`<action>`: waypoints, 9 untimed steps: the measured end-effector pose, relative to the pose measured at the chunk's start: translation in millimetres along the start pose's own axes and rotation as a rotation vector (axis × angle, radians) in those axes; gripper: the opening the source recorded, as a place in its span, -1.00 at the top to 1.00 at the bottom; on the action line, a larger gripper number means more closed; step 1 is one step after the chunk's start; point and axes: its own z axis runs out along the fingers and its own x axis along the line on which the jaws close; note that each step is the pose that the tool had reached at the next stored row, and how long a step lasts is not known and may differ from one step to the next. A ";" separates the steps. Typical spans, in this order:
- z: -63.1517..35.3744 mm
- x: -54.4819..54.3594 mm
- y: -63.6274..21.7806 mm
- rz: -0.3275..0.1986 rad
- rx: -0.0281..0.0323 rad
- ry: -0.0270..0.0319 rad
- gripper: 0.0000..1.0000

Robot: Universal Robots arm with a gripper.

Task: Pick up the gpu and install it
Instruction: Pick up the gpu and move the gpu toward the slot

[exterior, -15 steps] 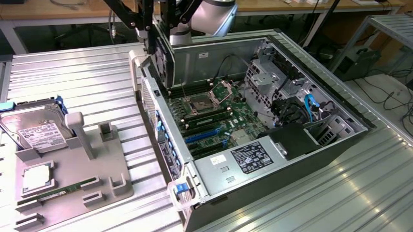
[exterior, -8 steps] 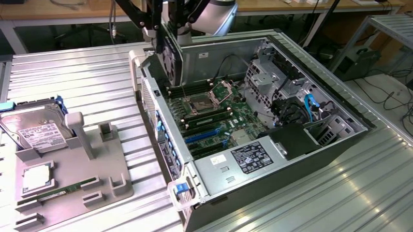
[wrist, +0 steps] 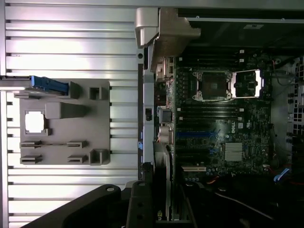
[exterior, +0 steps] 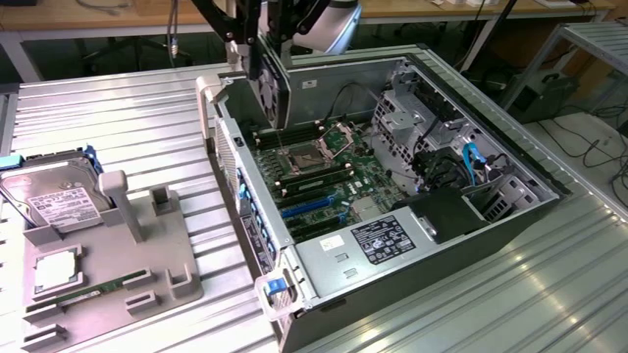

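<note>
above the open grey metal computer case (exterior: 422, 290), toward eleven o'clock in the exterior view, the thin flat black gpu card (exterior: 279, 88) hangs upright. the gripper (exterior: 265, 43) has its fingers closed on the card's upper edge. the card seems light, stiff and fragile; its edges are the safe hold, not its faces.

Arm (exterior: 332, 26) cut off at top edge; gpu (exterior: 279, 88) top partly hidden by jaws

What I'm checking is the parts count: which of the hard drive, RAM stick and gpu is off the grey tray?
The gpu: it hangs upright in the claw over the open case, while the hard drive and RAM stick sit on the tray.
</note>
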 end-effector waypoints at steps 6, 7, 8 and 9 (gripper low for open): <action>0.2 -9.6 -0.1 0.000 0.0000 0.0000 0.47; 0.3 -11.1 -0.1 0.000 0.0001 0.0000 0.47; 0.3 -12.5 -0.1 0.000 0.0001 0.0001 0.47; 0.4 -13.8 -0.1 0.000 0.0000 0.0000 0.47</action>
